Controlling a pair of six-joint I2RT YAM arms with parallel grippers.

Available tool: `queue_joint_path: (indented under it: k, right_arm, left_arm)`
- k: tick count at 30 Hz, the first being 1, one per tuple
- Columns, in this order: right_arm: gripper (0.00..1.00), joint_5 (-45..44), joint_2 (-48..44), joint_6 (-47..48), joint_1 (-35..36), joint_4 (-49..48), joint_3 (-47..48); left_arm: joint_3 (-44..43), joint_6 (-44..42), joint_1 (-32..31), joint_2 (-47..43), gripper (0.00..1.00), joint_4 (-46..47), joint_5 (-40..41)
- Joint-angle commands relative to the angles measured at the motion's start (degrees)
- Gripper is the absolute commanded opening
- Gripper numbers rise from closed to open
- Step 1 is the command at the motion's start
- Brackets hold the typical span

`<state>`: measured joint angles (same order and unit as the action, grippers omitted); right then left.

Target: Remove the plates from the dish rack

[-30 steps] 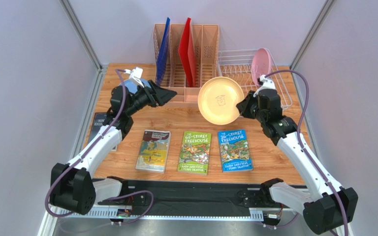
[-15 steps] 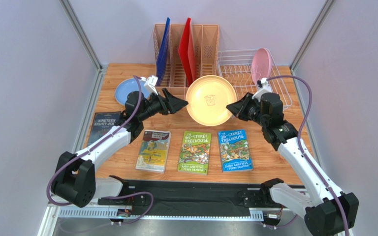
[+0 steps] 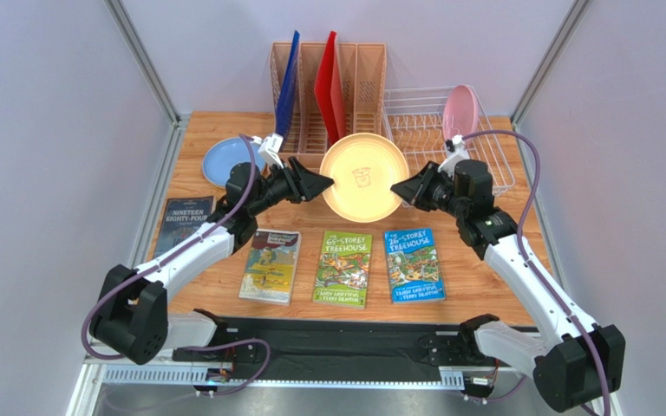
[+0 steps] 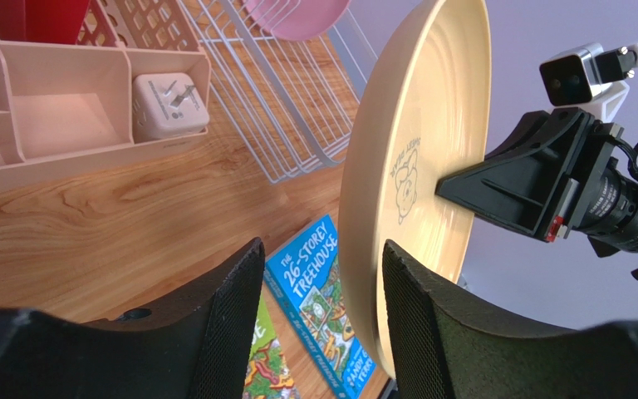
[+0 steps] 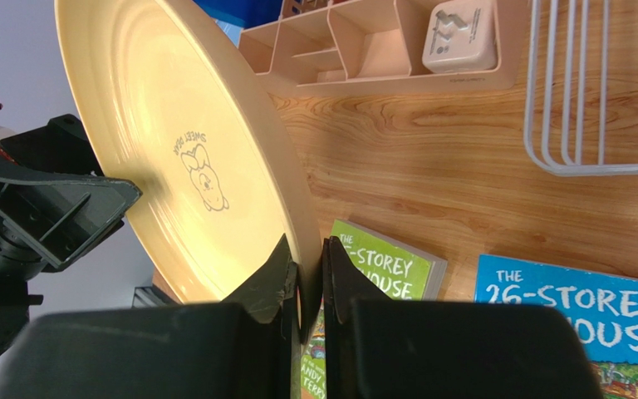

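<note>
Leftward came the plate, meeting my left gripper, jaws open astride its rim; right gripper pinches the opposite rim. Looks stiff, light, slick: clamp deep.

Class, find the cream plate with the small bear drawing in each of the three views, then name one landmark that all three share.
Top external: the cream plate is at the centre, its face towards the camera.
Left wrist: the cream plate is right of centre, seen nearly edge-on.
Right wrist: the cream plate fills the upper left.
Shared landmark: the blue 26-Storey Treehouse book, flat on the table.
</note>
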<state>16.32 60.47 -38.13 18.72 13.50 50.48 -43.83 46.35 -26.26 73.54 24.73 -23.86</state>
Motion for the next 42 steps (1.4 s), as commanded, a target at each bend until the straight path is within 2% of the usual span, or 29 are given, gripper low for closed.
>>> queue_joint_path:
  k: [1, 2, 3, 6, 8, 9, 11, 13, 14, 20, 23, 28, 32, 35, 36, 42]
  right_arm:
    - [0.06, 7.0, 1.1, -2.9, 0.2, -5.1, 1.5]
    - [0.06, 8.0, 1.8, -3.3, 0.3, -6.1, 1.5]
    - [0.06, 9.0, 2.0, -3.6, 0.2, -6.5, 1.4]
    - [0.07, 11.9, 3.2, -4.2, 0.2, -7.2, 1.6]
    - [0.13, 10.7, 3.3, -3.4, 0.2, -5.9, 1.8]
    - [0.19, 10.1, 3.3, -3.0, 0.2, -5.2, 2.2]
    - [0.47, 8.6, 3.2, -1.6, 0.2, -3.7, 2.8]
    - [0.68, 5.6, 2.6, -0.5, 0.2, -1.3, 3.7]
    - [0.71, 4.4, 2.5, 0.8, 0.2, -0.5, 4.0]
    - [0.75, -5.4, 1.2, 6.3, 0.0, 5.5, 5.1]
    - [0.76, -7.1, 1.3, 7.5, -0.6, 6.5, 5.0]
    - [0.77, -7.8, 1.7, 8.9, -2.9, 6.9, 4.8]
    - [0.77, -7.9, 2.1, 9.9, -4.4, 7.0, 5.6]
    - [0.77, -9.3, 2.6, 11.0, -5.7, 7.5, 6.8]
    - [0.77, -10.4, 2.8, 11.3, -6.4, 7.7, 7.1]
    - [0.77, -16.0, 5.4, 14.7, -9.0, 7.9, 11.3]
  left_arm:
    - [-2.3, -0.6, -0.8, 1.1, 0.59, 2.9, 1.9]
    - [-2.5, -0.6, -1.0, 1.5, 0.55, 2.9, 2.0]
    - [-2.6, -1.0, -1.1, 1.7, 0.45, 2.8, 2.3]
    - [-3.1, -1.9, -1.6, 2.1, 0.26, 1.3, 4.1]
    - [-3.5, -2.9, -2.0, 1.8, 0.16, -0.8, 5.8]
    - [-3.5, -4.1, -2.0, 1.6, 0.09, -1.7, 6.6]
    - [-3.8, -5.6, -2.0, -0.1, 0.07, -5.4, 10.0]
    - [-3.5, -8.0, -2.0, -2.5, 0.05, -7.3, 12.9]
    - [-3.6, -9.1, -2.0, -3.6, 0.05, -10.1, 16.4]
    - [-5.5, -17.6, -1.7, -12.8, 0.08, -22.4, 32.8]
    - [-5.6, -17.1, -0.6, -18.3, 0.08, -29.1, 42.5]
    - [-3.6, -15.9, 7.5, -26.6, 0.07, -36.0, 49.1]
    - [-1.6, -15.2, 15.3, -28.8, 0.07, -36.6, 47.4]
    - [-1.2, -14.9, 20.7, -27.1, 0.07, -35.5, 44.0]
    - [-1.7, -14.8, 23.1, -25.1, 0.07, -35.2, 42.8]
    - [-2.4, -13.6, 27.9, -14.2, 0.07, -28.3, 36.9]
